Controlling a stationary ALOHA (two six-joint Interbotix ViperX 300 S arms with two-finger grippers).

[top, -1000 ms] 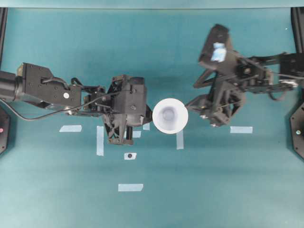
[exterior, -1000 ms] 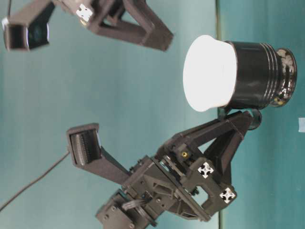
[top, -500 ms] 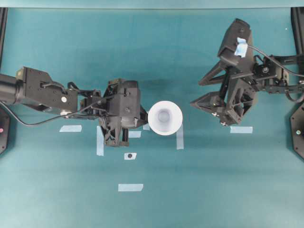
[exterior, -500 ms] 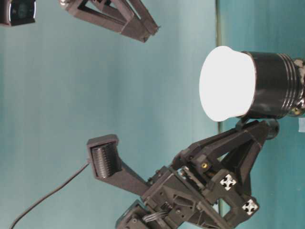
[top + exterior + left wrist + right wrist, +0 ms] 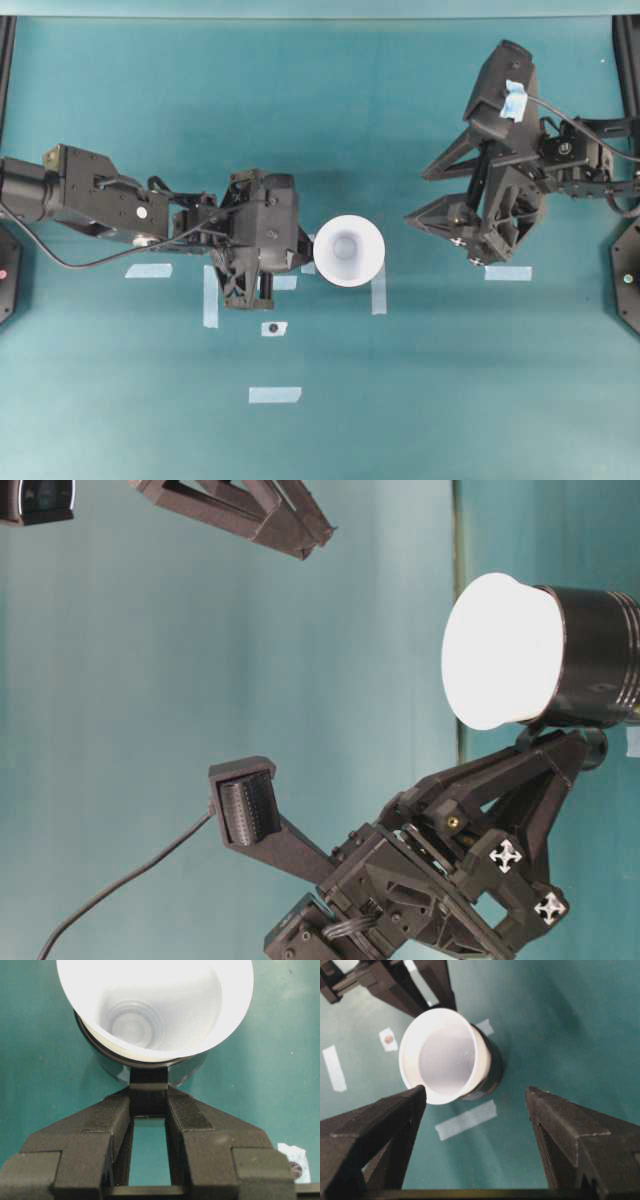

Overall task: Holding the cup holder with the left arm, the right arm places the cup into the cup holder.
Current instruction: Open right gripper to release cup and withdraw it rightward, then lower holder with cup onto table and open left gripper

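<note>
- Cup: the plain white cone-shaped cup (image 5: 349,251) sits seated in the small glossy black round cup holder (image 5: 598,658), wide rim up, near the middle of the teal table (image 5: 330,110). In the left wrist view the white rim (image 5: 155,1007) overhangs the black ring (image 5: 150,1065) all round.
- Holder's short black side tab (image 5: 148,1087) points toward the left arm and lies between the two prongs.
- Left gripper (image 5: 148,1097), black, two-pronged, no blue tape: jaws drawn narrow and clamped on the tab, one finger (image 5: 107,1120) pressed against each side of it. It has hold of the cup holder and nothing else.
- Left arm (image 5: 130,205), black with boxy segments and a loose cable, reaches in from the left edge of the overhead view, its wrist just beside the cup.
- Right gripper (image 5: 476,1092), black, two-pronged, with a small pale-blue tape piece (image 5: 514,100) near the wrist: jaws spread wide, nothing between them. It stands apart from the cup, on the cup's right in the overhead view.
- From the right wrist view the cup (image 5: 442,1057) and holder (image 5: 490,1067) lie ahead of the spread fingers (image 5: 385,1115), not touching either.
- Pale tape strips (image 5: 275,394) lie flat on the table around the cup; one strip (image 5: 378,292) is just beside the holder. A small scrap with a dark dot (image 5: 273,328) lies below the left gripper in the overhead view.
</note>
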